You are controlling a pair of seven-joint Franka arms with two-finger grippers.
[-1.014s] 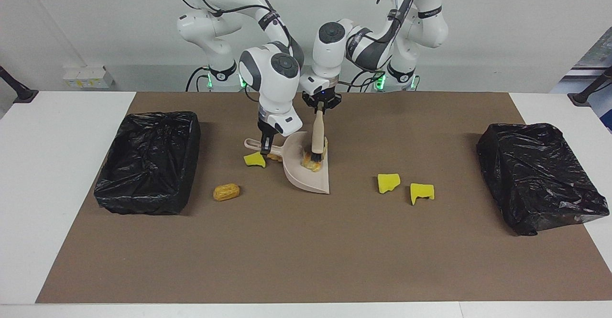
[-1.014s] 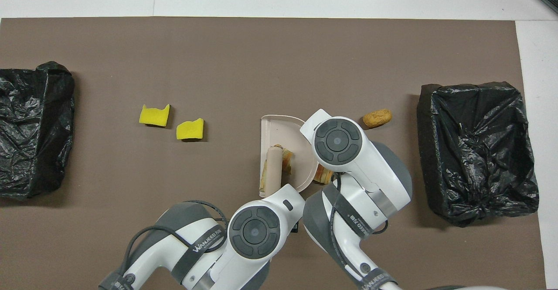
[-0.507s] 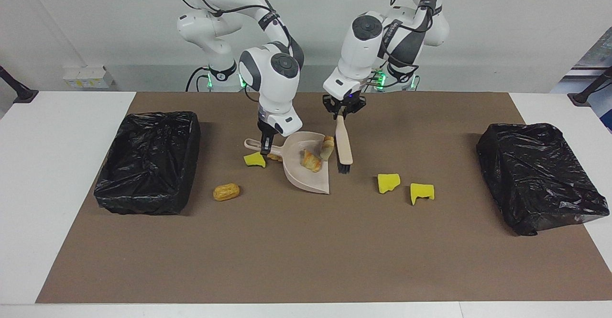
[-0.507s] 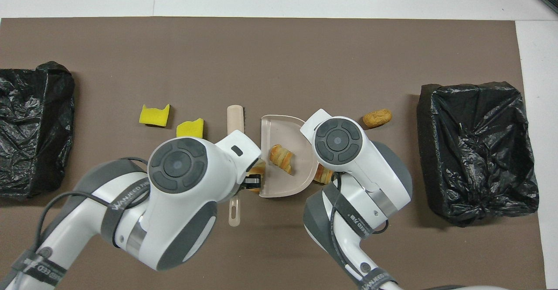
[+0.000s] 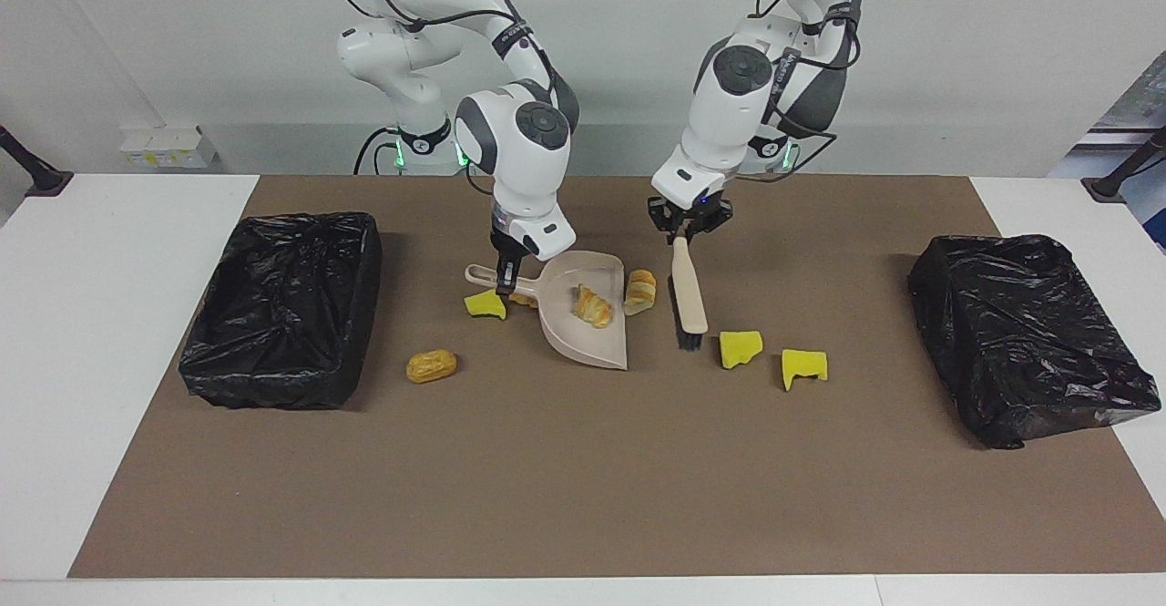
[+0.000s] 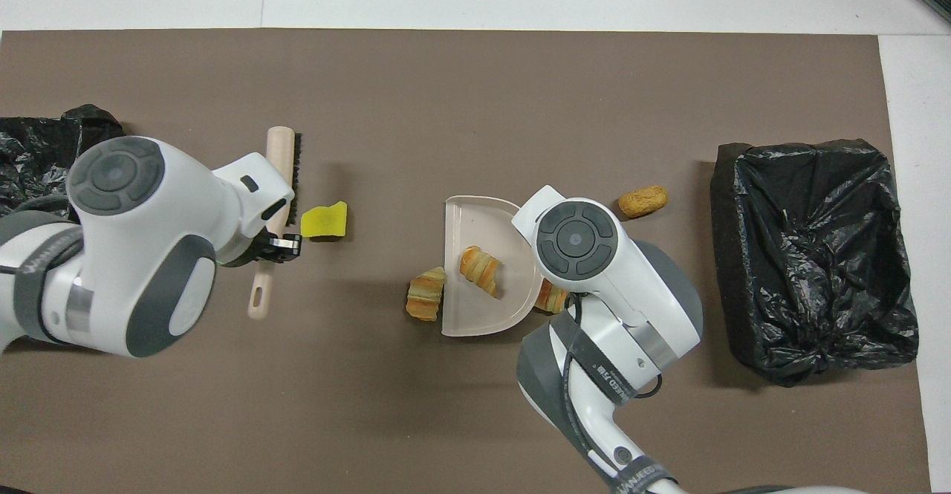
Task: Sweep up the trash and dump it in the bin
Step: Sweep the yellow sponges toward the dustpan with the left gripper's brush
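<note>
My right gripper (image 5: 504, 280) is shut on the handle of the beige dustpan (image 5: 597, 344) (image 6: 464, 219), which lies flat on the mat. One croissant bit (image 5: 593, 305) (image 6: 479, 270) lies in the pan. Another (image 5: 640, 291) (image 6: 426, 295) lies on the mat just off its open edge. My left gripper (image 5: 689, 225) is shut on the brush (image 5: 690, 296) (image 6: 276, 171). The brush hangs bristles-down beside a yellow sponge wedge (image 5: 740, 348) (image 6: 325, 221). A second wedge (image 5: 803, 366) lies next to that one. A third wedge (image 5: 485, 305) and a bread bit (image 5: 521, 298) lie by the pan's handle. A bread roll (image 5: 431, 366) (image 6: 643, 200) lies alone.
Two black bag-lined bins stand on the brown mat, one at the right arm's end (image 5: 282, 310) (image 6: 813, 256) and one at the left arm's end (image 5: 1025, 333) (image 6: 44, 130). White table borders the mat.
My left gripper has lifted the brush out of the dustpan and carried it toward the left arm's end, up to the yellow wedges. One croissant bit now lies outside the pan's edge. The right arm held still.
</note>
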